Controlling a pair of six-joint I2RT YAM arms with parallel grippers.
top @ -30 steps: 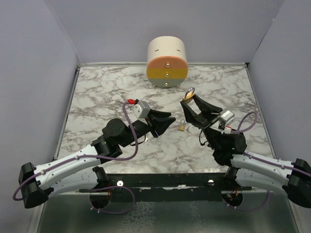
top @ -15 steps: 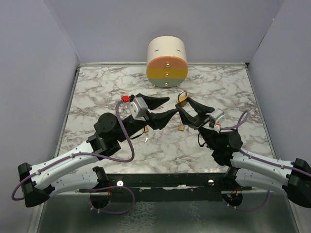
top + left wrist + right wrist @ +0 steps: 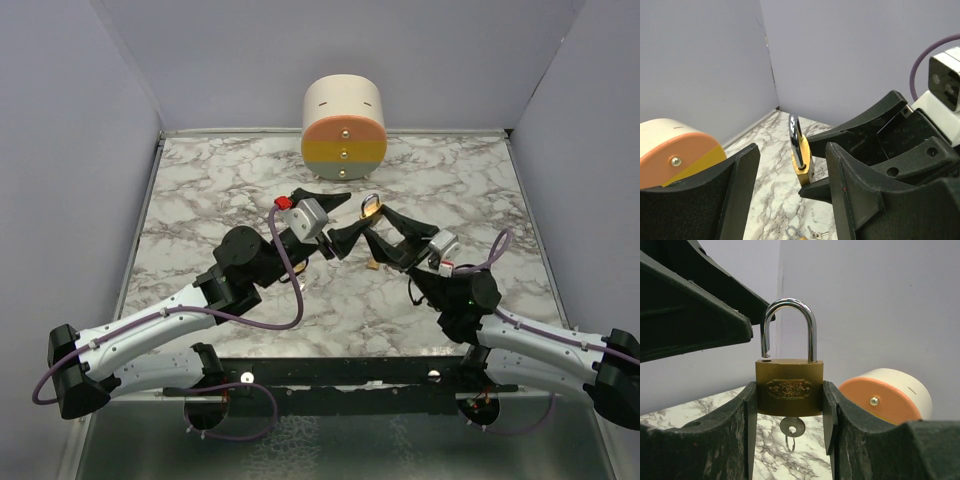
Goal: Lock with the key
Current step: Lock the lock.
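My right gripper [image 3: 789, 390] is shut on the body of a brass padlock [image 3: 789, 387] and holds it upright above the table. The steel shackle [image 3: 788, 327] is raised, with its left leg out of the body. A key [image 3: 792, 426] with a small ring sits in the keyhole underneath. In the top view the padlock [image 3: 370, 208] is at the table's middle, in the right gripper [image 3: 372, 222]. My left gripper [image 3: 352, 212] is open and empty just left of it. In the left wrist view the padlock [image 3: 802, 162] shows beyond the open left gripper [image 3: 792, 150], untouched.
A cream cylinder with an orange and yellow face [image 3: 343, 125] stands at the back centre. A second small padlock [image 3: 373, 264] with loose keys [image 3: 817, 233] lies on the marble table [image 3: 200, 190] below the grippers. Purple walls close in three sides.
My left gripper has risen and moved forward, up to the padlock. My right gripper has carried the padlock a little left and nearer, towards the left gripper.
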